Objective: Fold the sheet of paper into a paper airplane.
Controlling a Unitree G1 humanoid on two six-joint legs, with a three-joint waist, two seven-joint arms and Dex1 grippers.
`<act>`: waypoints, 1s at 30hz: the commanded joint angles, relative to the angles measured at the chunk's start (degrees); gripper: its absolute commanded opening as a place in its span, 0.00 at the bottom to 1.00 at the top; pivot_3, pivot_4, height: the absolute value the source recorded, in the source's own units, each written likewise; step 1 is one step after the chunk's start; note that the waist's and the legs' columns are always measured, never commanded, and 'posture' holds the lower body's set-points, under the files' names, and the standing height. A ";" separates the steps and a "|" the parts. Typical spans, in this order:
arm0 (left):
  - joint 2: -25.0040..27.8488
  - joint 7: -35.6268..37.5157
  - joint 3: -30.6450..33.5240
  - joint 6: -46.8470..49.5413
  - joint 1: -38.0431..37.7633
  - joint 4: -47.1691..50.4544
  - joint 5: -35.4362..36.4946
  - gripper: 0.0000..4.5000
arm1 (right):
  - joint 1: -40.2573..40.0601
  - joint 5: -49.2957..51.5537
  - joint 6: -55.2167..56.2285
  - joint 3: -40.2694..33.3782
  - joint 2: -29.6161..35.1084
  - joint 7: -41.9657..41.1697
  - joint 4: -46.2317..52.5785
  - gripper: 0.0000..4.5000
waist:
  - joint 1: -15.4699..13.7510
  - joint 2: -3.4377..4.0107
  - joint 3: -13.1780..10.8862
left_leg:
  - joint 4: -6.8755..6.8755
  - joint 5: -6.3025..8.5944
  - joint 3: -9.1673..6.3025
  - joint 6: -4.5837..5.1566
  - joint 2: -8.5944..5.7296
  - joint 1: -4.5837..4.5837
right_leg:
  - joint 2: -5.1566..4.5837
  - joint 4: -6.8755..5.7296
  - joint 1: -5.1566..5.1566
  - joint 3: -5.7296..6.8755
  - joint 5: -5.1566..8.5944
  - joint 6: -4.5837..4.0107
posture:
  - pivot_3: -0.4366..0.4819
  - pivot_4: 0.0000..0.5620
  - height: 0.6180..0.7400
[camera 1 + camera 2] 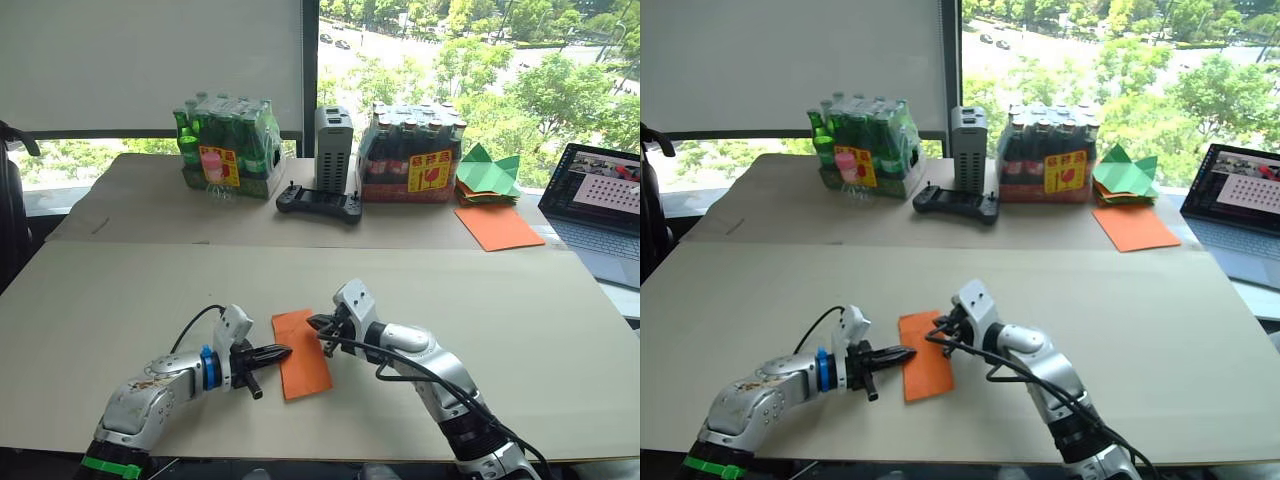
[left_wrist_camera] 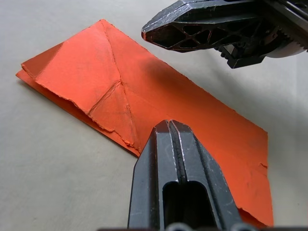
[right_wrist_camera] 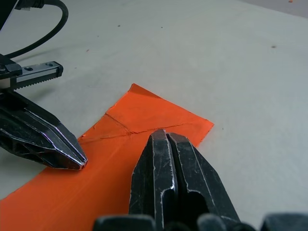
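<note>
Paper (image 1: 300, 352) lies flat on the near surface (image 1: 120, 300), between the two end effectors. Bright orange, long rectangle in outline, with crease lines; one end carries folded-over triangular flaps, layered, edges a bit ragged (left wrist view).

Left end effector (image 1: 283, 352): fingers pressed together, nothing between them. Tip at the paper's left edge, about midway along it, pointing toward the right arm. In the left wrist view the closed tip sits over the paper's long edge; contact with the sheet cannot be told.

Right end effector (image 1: 316, 322): fingers also closed on themselves, gripping nothing. Tip at the paper's right edge, toward the far end, pointing back at the left arm. Right wrist view shows it low over the orange, near the creased end; touching or just above, cannot tell.

The two tips face each other across the paper, near but apart.

Far surface, well away from the paper: pack of green bottles (image 1: 226, 146), pack of dark bottles (image 1: 412, 152), a grey box (image 1: 333, 148) upright between them, a black controller (image 1: 318, 204) in front of the box. To the right, green paper shapes (image 1: 488, 174) stacked, with a larger smooth orange sheet (image 1: 497, 227) just in front of them. Laptop (image 1: 598, 200) open at the right edge.
</note>
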State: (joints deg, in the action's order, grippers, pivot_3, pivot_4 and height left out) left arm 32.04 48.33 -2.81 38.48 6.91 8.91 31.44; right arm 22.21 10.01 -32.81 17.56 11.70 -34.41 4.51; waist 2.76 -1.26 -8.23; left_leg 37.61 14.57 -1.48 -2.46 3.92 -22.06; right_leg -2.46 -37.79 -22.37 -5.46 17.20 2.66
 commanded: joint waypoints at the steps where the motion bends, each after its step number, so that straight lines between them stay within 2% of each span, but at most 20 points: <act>1: 1.16 -1.17 -0.56 1.27 -2.00 -0.99 -2.07 0.00 | 1.27 -1.17 1.31 0.74 -0.42 0.27 -0.89 0.01 | -0.01 0.00 0.00 | 0.00 0.00 0.00 0.00 0.00 0.00 | 0.00 0.01 0.00 0.00 0.00 0.00 | 0.48 0.27 1.00; 16: 0.97 -1.46 -0.27 1.00 -3.03 -0.49 -2.19 0.00 | 4.72 -3.99 2.98 -0.19 -2.88 3.76 -7.72 0.01 | -0.10 0.00 0.00 | -0.21 0.00 0.02 0.00 -0.01 0.06 | -0.01 0.10 0.01 -0.01 0.00 -0.01 | 0.48 0.27 1.00; 30: 0.65 -1.39 -0.61 0.41 -2.03 -1.45 -2.41 0.00 | 1.62 -3.65 0.59 1.66 -0.43 -0.41 -2.89 0.01 | -0.18 0.00 0.00 | -0.31 0.00 0.01 0.00 -0.01 0.08 | -0.02 0.13 0.02 -0.01 0.00 -0.01 | 0.48 0.27 1.00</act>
State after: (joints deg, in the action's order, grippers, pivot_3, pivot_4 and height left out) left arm 32.31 47.89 -2.35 37.75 5.77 9.99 31.14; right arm 24.27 5.89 -30.97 18.76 10.97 -34.25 0.13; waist 2.58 -1.26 -8.23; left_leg 37.30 14.57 -1.47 -2.46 3.90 -21.97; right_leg -2.48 -37.66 -22.35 -5.46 17.20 2.65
